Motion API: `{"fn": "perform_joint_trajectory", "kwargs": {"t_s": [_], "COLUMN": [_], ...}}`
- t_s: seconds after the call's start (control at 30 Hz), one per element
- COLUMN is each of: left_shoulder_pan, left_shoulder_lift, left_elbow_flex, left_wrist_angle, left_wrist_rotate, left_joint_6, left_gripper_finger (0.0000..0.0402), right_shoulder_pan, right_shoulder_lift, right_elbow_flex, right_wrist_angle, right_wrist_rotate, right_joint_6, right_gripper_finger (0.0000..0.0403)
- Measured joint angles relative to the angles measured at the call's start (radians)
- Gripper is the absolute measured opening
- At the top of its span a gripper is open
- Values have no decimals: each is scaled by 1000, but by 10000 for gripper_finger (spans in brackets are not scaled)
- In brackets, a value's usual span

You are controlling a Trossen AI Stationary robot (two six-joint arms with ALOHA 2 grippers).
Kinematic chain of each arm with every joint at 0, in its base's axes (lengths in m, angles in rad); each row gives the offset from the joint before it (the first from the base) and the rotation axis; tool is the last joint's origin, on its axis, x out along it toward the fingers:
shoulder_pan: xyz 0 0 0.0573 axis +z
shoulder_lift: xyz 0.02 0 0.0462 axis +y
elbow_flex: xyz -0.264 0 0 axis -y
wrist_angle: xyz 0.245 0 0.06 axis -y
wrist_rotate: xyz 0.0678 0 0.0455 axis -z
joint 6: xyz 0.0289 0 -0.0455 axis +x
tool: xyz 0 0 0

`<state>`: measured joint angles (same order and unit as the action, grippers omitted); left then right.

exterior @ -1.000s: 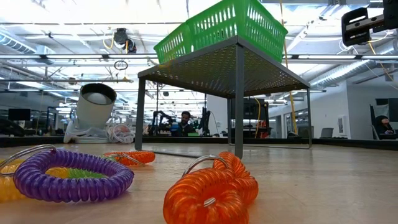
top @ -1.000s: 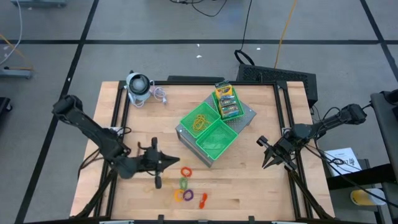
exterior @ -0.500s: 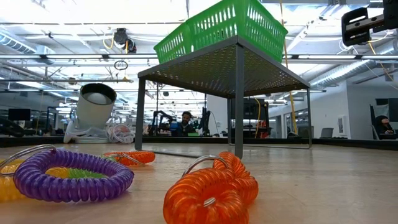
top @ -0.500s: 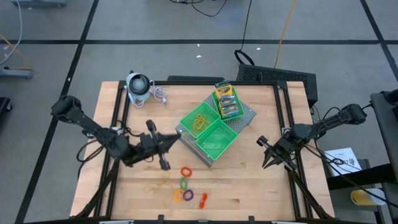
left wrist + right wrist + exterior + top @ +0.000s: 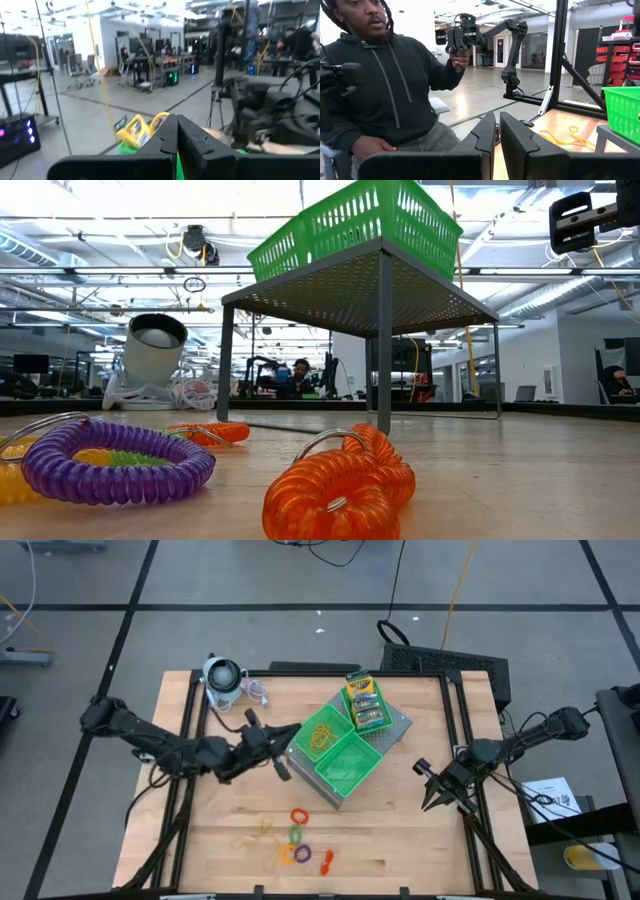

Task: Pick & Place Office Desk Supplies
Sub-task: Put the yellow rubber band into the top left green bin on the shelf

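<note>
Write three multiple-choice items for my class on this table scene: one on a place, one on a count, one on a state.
1. Where do the crayon boxes lie?
A. in the far green tray
B. on the bare table
C. beside the coil rings

2. How many green trays sit on the grey stand?
A. one
B. three
C. five

3. How is the left gripper?
A. open over the rings
C. shut, at the trays' edge
B. out of view

Answers:
1 A, the boxes fill the tray farthest from the table's front.
2 B, three squares show from above.
3 C, its fingers meet beside the tray of rubber bands.
</note>
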<state>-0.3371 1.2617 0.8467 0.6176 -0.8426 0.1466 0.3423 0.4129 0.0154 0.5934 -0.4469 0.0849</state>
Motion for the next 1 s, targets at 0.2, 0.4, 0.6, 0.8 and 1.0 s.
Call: {"fn": "perform_joint_trajectory", "kwargs": {"t_s": [0.2, 0.4, 0.6, 0.8, 1.0], "left_shoulder_pan": [47, 51, 56, 93, 122], "left_shoulder_lift": [1, 1, 1, 0, 7], "left_elbow_flex": [0, 0, 0, 0, 0], "left_wrist_angle": [-77, -63, 21, 35, 31], "left_wrist_rotate": [4, 5, 23, 118, 140], "left_joint_6": [-69, -65, -14, -32, -51], "left_gripper_finger": [5, 5, 4, 3, 3], "right_shoulder_pan": [0, 0, 0, 0, 0], "right_shoulder_lift": [0, 0, 0, 0, 0], "right_elbow_flex": [0, 0, 0, 0, 0], "right_wrist_angle": [0, 0, 0, 0, 0], "right_wrist_rotate": [0, 0, 0, 0, 0], "right_joint_6": [0, 0, 0, 0, 0], "right_gripper_finger": [20, 20, 20, 20, 20]}}
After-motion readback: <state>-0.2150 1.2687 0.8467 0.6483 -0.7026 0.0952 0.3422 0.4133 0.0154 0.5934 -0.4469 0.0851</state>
